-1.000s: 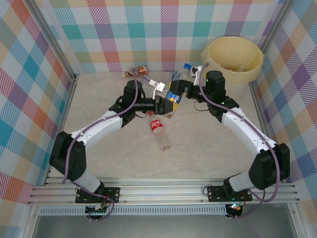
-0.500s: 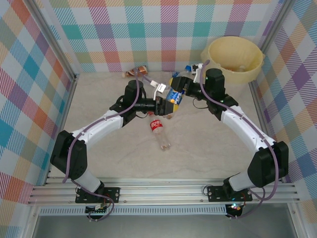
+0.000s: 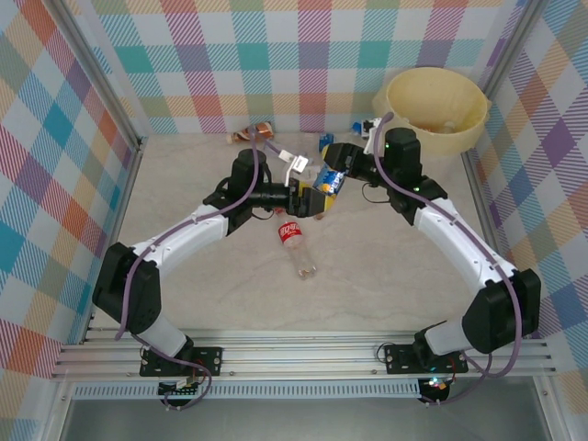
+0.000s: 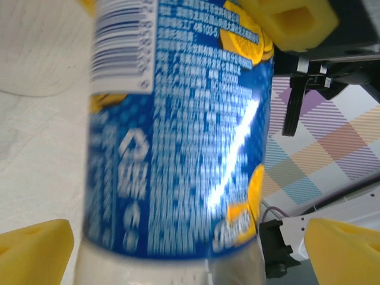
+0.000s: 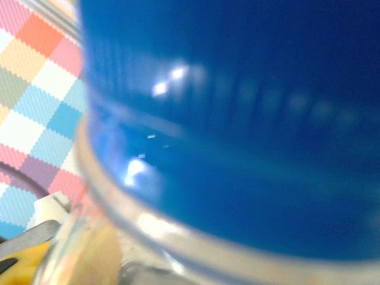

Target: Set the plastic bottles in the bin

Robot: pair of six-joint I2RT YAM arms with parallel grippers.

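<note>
A clear plastic bottle with a blue and orange label (image 3: 327, 181) hangs above the table between both grippers. My left gripper (image 3: 310, 196) sits round its lower end; in the left wrist view its yellow pads (image 4: 35, 252) stand apart from the bottle (image 4: 178, 148) on either side, so it is open. My right gripper (image 3: 343, 163) is over the bottle's neck, with a yellow pad (image 4: 285, 21) pressed against it. The blue cap (image 5: 237, 89) is blurred and very close in the right wrist view. The cream-yellow bin (image 3: 436, 108) stands at the back right.
A red-labelled bottle (image 3: 294, 242) lies on the table in front of the grippers. A brown bottle (image 3: 255, 131) and a blue-labelled bottle (image 3: 323, 140) (image 3: 356, 124) lie along the back wall. Checked walls enclose the table on three sides.
My right gripper has closed on the bottle's neck, covering its cap. The bottle has shifted slightly right. The left arm has barely moved.
</note>
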